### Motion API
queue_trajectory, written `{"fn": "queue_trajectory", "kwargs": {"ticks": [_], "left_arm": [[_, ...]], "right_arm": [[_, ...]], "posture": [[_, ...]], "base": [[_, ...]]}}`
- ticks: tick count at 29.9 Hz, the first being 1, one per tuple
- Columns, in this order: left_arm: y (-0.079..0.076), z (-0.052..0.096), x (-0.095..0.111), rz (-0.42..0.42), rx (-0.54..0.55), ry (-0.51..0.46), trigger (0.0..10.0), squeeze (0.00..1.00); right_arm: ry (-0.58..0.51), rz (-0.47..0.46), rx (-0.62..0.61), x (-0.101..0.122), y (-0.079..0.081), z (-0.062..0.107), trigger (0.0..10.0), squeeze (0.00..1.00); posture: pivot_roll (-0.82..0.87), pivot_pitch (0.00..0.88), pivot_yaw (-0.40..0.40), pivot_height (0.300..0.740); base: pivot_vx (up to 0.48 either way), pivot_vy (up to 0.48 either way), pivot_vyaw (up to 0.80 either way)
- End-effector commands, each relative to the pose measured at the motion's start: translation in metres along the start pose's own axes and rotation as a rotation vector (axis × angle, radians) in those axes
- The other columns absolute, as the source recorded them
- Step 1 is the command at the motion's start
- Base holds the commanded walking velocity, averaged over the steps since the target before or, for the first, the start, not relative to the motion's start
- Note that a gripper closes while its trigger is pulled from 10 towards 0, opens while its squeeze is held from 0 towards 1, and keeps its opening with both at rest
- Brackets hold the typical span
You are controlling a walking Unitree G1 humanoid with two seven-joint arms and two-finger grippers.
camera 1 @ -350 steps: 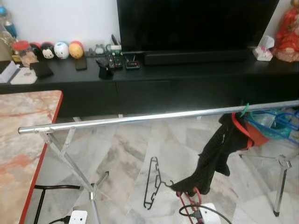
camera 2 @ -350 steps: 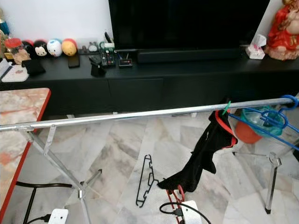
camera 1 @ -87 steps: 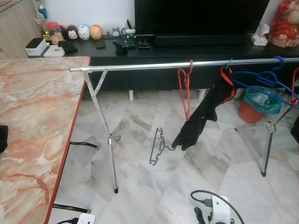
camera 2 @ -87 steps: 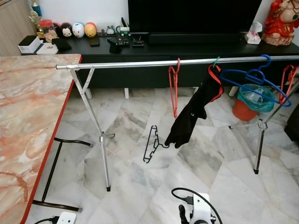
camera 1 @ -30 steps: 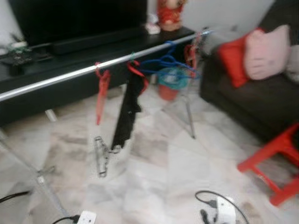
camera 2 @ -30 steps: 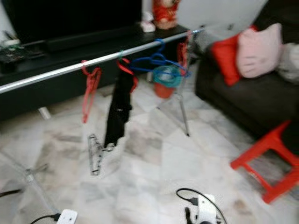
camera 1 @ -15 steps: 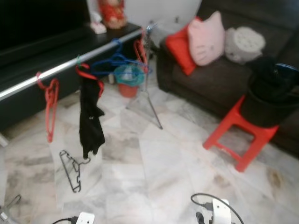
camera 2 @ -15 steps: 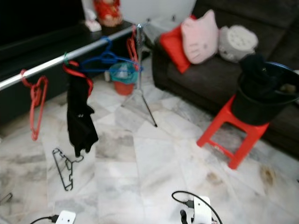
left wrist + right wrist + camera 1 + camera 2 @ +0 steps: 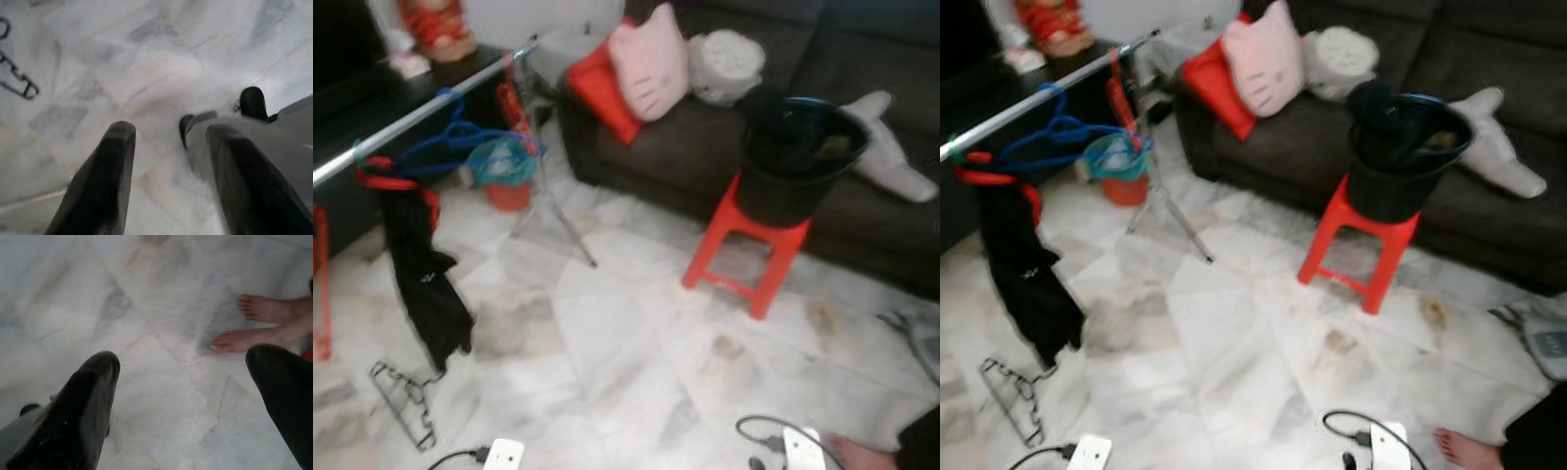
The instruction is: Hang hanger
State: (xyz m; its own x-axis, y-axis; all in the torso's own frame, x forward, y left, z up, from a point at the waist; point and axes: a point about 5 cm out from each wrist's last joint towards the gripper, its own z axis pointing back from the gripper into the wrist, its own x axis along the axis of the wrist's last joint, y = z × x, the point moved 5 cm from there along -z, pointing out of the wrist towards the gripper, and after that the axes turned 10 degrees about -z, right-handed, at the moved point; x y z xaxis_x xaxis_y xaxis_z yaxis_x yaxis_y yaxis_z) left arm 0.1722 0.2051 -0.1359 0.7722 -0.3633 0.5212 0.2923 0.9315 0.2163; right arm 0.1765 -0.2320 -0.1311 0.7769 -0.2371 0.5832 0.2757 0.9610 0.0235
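A silver clothes rail (image 9: pixel 421 113) runs along the left of the eye views. On it hang blue hangers (image 9: pixel 460 137), a black garment (image 9: pixel 426 279) on a green hanger, and a bare red hanger (image 9: pixel 321 294) at the picture's left edge. One black hanger (image 9: pixel 403 403) lies on the marble floor below the garment. My left gripper (image 9: pixel 171 132) is open over bare floor, with part of that black hanger (image 9: pixel 17 83) off to one side. My right gripper (image 9: pixel 185 357) is open too, holding nothing, above the marble.
A red stool (image 9: pixel 752 240) carries a black bucket (image 9: pixel 798 157) in front of a dark sofa (image 9: pixel 685 137) with cushions. A teal-lined bin (image 9: pixel 504 171) stands under the rail. A person's bare feet (image 9: pixel 259 308) are on the floor at right. The white boxes with cables are parts of my own arms.
The view has swung right: the rail slid to the left edge, and the sofa, stool and bucket came into sight. Since the earliest frames a bare red hanger has been added to the rail.
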Motion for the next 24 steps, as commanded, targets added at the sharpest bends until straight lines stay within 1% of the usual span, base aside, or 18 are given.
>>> {"fn": "queue_trajectory", "kwargs": {"ticks": [1, 11, 19, 24], "left_arm": [[0.0009, 0.0011, -0.006, 0.007, 0.004, 0.021, 10.0, 0.0], [0.0023, 0.001, -0.0063, 0.022, 0.008, 0.025, 10.0, 0.0], [0.0027, 0.0023, -0.011, 0.041, 0.004, 0.035, 10.0, 0.0], [0.0036, 0.0033, -0.0148, 0.048, 0.005, 0.046, 10.0, 0.0]], "right_arm": [[0.019, -0.009, 0.005, -0.0074, 0.0017, 0.0012, 10.0, 0.0], [0.017, -0.006, 0.01, -0.0067, 0.0039, 0.0008, 10.0, 0.0], [0.015, -0.013, 0.009, -0.0061, 0.0046, 0.0007, 10.0, 0.0], [-0.004, 0.01, 0.016, -0.0033, 0.0056, 0.0006, 10.0, 0.0]], "posture": [[0.0, 0.046, -0.023, 0.74], [0.0, 0.048, -0.022, 0.74], [0.0, 0.049, -0.02, 0.74], [0.0, 0.046, -0.019, 0.74]], "base": [[0.0, 0.0, -0.7], [0.0, 0.0, -0.7], [0.0, 0.0, -0.7], [0.0, 0.0, 0.0]]}}
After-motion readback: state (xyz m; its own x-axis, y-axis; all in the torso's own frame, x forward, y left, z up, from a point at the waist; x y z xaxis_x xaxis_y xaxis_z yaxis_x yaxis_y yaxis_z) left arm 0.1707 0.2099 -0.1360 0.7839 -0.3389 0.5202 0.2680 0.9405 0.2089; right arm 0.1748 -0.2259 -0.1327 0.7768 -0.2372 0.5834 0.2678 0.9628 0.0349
